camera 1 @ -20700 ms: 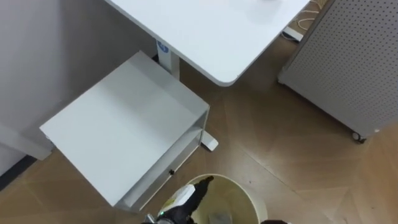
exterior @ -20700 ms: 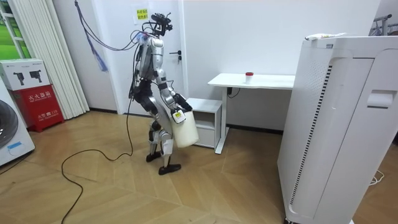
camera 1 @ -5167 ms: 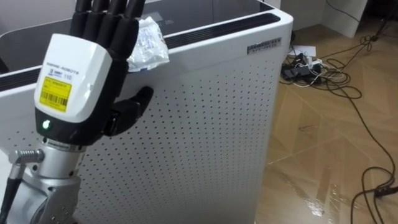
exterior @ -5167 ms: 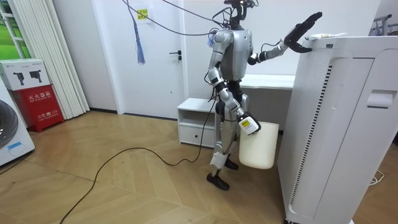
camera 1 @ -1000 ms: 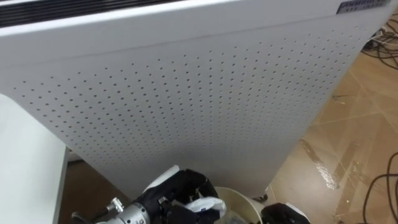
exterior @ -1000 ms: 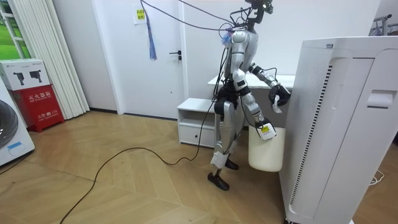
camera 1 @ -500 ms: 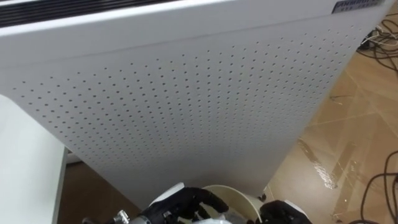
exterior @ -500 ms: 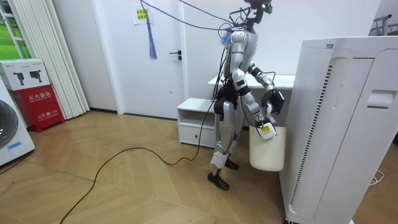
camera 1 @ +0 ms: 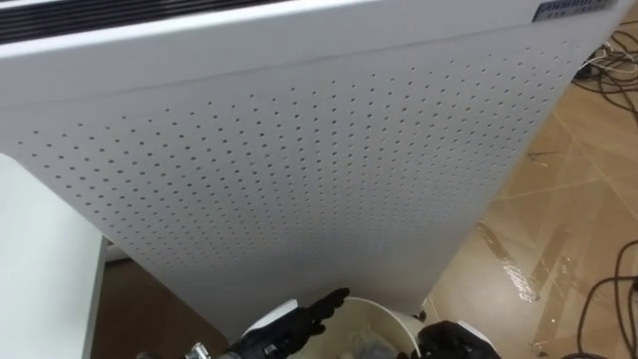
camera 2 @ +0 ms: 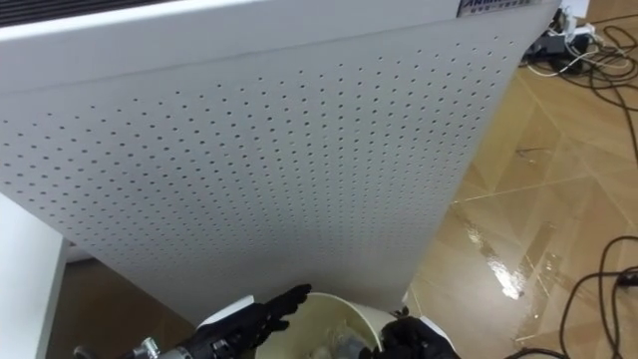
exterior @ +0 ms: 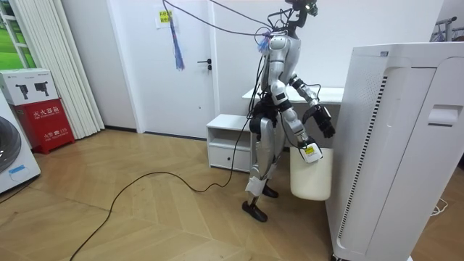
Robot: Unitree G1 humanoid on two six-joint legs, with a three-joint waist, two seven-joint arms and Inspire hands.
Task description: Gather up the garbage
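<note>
My left hand (camera 1: 291,332) hovers over the cream bin (camera 1: 391,312) at the bottom of the eye views, open, with its fingers straight and nothing in it. Crumpled pale garbage (camera 2: 345,346) lies inside the bin. My right hand (camera 1: 455,339) is a dark shape curled on the bin's rim at the right. In the room view I stand close to a tall white perforated appliance (exterior: 395,145). There the bin (exterior: 312,174) hangs at my hip, and my left hand (exterior: 325,123) is held above it.
The perforated side of the white appliance (camera 1: 299,150) rises right in front of me. A white desk (camera 1: 40,284) lies to my left. Cables (camera 1: 610,70) trail over the wood floor at the right. A low white cabinet (exterior: 230,141) stands behind me.
A few moments ago my left hand was curled round white crumpled garbage just above the bin. Its fingers have since straightened, and the garbage has dropped into the bin.
</note>
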